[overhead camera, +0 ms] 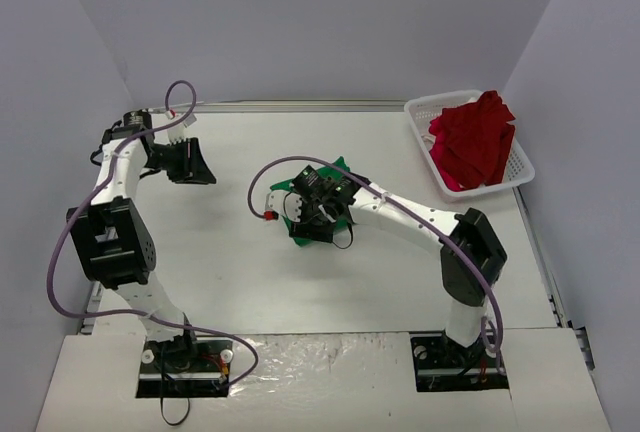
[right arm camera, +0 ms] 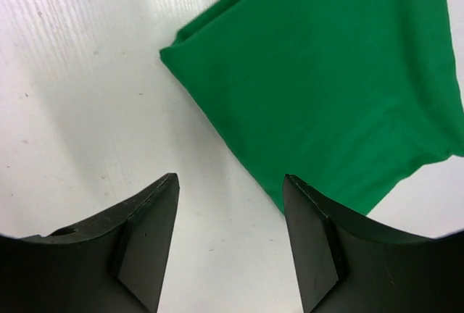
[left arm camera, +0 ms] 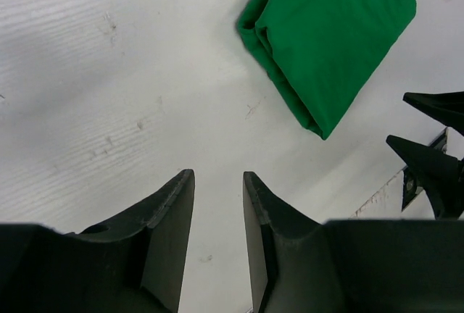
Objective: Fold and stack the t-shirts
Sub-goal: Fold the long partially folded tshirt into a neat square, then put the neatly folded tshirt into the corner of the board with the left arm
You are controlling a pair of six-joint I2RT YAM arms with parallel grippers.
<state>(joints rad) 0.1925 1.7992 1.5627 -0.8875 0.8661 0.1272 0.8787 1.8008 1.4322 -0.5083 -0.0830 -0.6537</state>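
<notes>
**Inspector:** Where is the green shirt (overhead camera: 339, 166)?

**Examiner:** It lies flat on the table (overhead camera: 240, 282), folded to a compact pad. From above only its corners show, because the right arm covers the rest. The left wrist view shows most of the green shirt (left arm camera: 330, 38), with stacked fold edges along one side. The right wrist view shows one corner close up and a crease across the cloth.

**Inspector:** And the right gripper (right arm camera: 230, 177)?

**Examiner:** It is directly over the green shirt. The top view hides its jaws. Its own camera shows them spread with bare table between the tips, and the cloth edge runs just beside one finger. They do not touch. Its fingers (left arm camera: 435, 106) also appear at the edge of the left wrist view.

**Inspector:** And the left gripper (left arm camera: 219, 173)?

**Examiner:** It is well left of the green shirt. The jaws are parted by a narrow gap and hold nothing, with only table between them.

**Inspector:** And the red shirt (overhead camera: 472, 140)?

**Examiner:** It is well right of the green shirt and farther back, bunched and unfolded in the basket (overhead camera: 430, 107). Only the top view shows it.
</notes>
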